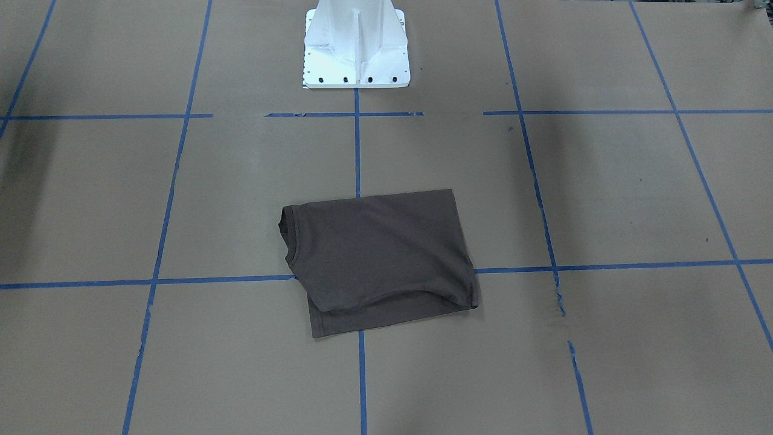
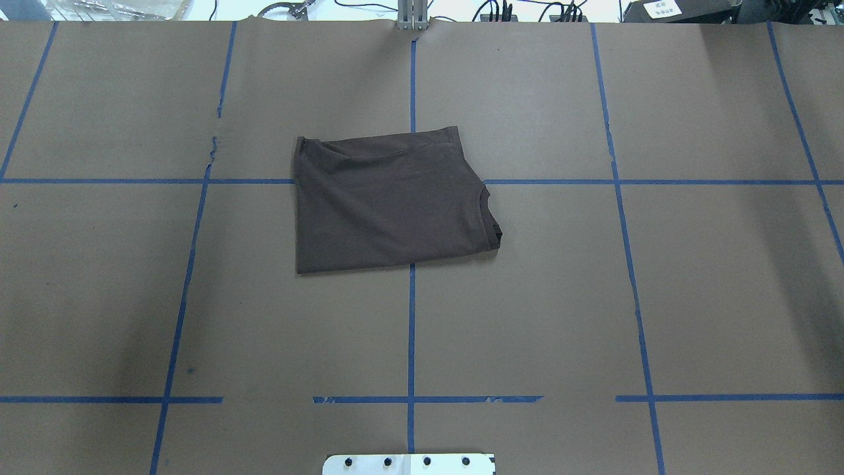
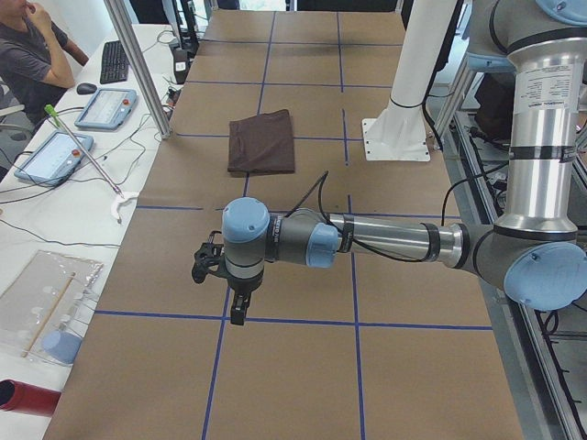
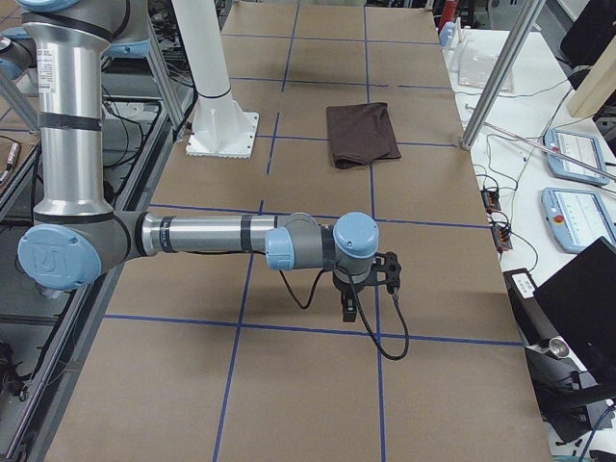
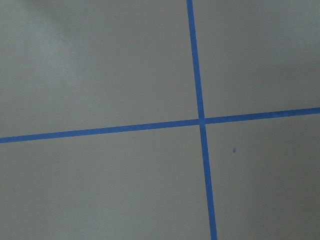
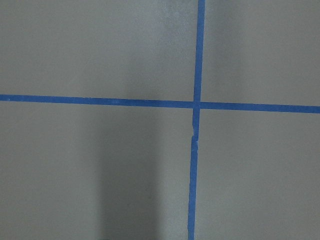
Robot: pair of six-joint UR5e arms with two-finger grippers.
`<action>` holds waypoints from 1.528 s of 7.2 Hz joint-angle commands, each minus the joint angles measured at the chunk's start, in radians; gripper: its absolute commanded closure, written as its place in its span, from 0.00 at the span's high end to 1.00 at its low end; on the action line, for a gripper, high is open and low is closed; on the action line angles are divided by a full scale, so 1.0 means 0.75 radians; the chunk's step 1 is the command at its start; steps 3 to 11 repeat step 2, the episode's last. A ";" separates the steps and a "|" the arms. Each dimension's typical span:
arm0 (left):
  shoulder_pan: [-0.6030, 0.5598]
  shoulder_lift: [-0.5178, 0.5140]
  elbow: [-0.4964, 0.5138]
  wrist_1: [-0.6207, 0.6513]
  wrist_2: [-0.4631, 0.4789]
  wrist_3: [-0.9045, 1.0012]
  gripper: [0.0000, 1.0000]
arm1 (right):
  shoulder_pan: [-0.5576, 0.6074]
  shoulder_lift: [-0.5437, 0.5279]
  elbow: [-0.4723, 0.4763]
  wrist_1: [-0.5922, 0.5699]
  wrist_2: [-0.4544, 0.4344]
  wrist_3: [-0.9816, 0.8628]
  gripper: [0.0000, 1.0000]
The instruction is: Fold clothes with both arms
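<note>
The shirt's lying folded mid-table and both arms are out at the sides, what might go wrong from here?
The T-shirt is folded askew, leaving its lower layer exposed along the operators' edge; another fold would likely compound the misalignment.
The collar bunches at one corner, so a pinch there may grab uneven layers.
A blue tape line looks broken beside the T-shirt; a low approach could snag it.

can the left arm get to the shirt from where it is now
Probably yes. The left arm hangs over bare table, off to one side of the folded shirt. Nothing lies between them, and the right arm is at the opposite end.
</note>
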State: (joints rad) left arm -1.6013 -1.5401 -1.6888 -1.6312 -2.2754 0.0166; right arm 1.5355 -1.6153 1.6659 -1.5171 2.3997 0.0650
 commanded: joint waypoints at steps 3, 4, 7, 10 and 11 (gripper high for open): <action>0.002 0.000 0.010 -0.007 -0.003 -0.004 1.00 | 0.000 -0.002 0.000 0.000 -0.005 -0.003 1.00; 0.002 0.000 0.010 -0.007 -0.003 -0.004 1.00 | 0.000 -0.002 0.000 0.000 -0.005 -0.003 1.00; 0.002 0.000 0.010 -0.007 -0.003 -0.004 1.00 | 0.000 -0.002 0.000 0.000 -0.005 -0.003 1.00; 0.002 0.000 0.010 -0.007 -0.003 -0.004 1.00 | 0.000 -0.002 0.000 0.000 -0.005 -0.003 1.00; 0.002 0.000 0.010 -0.007 -0.003 -0.004 1.00 | 0.000 -0.002 0.000 0.000 -0.005 -0.003 1.00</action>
